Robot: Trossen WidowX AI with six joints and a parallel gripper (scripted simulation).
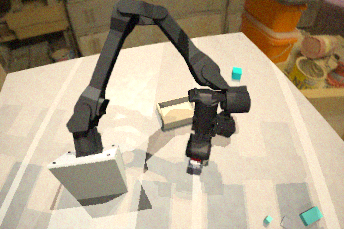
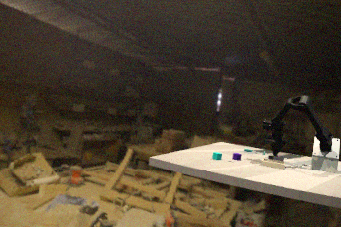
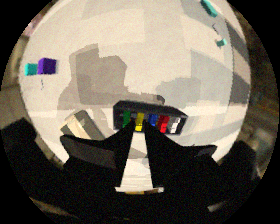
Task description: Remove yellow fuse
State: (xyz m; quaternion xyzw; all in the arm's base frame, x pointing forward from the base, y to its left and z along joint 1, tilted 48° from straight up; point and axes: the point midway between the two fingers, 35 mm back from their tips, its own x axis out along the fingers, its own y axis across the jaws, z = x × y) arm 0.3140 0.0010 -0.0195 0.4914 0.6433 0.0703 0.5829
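Above the fuse block (image 3: 150, 120), narrow-gapped empty pincer (image 3: 139, 160).

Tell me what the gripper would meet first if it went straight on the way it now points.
Probably the fuse block: the gripper points down at it, its fingers either side of the yellow fuse, holding nothing. Depth is unclear.

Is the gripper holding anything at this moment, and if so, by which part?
Nothing is held. The gripper hangs above the fuse block, and the yellow fuse sits in its slot between the fingertips' line.
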